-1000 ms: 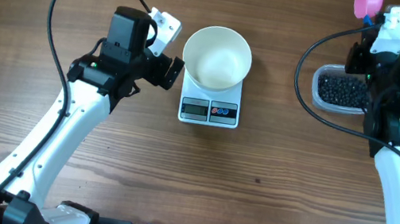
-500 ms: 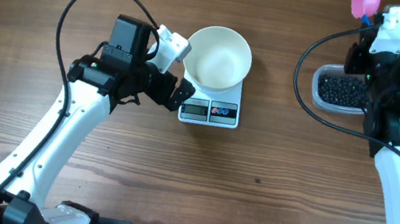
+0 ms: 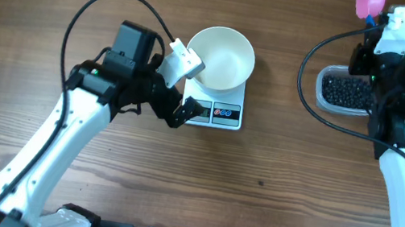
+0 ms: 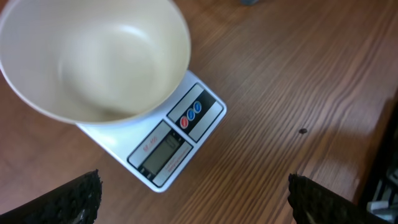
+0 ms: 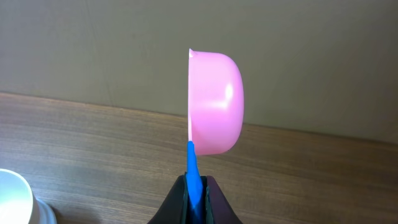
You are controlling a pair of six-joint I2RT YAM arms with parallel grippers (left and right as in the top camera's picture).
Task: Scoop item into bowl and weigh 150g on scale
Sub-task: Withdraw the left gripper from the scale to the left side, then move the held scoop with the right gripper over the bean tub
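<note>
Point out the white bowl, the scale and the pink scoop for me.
white bowl point(image 3: 223, 60), overhead view, bare inner surface.
scale point(image 4: 163, 151), left wrist view, its grey display.
pink scoop point(image 5: 214, 102), right wrist view, rounded back of the cup.

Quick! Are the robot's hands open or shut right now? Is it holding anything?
Left gripper: open, holding nothing, near the scale.
Right gripper: shut on the blue handle of the pink scoop.
</note>
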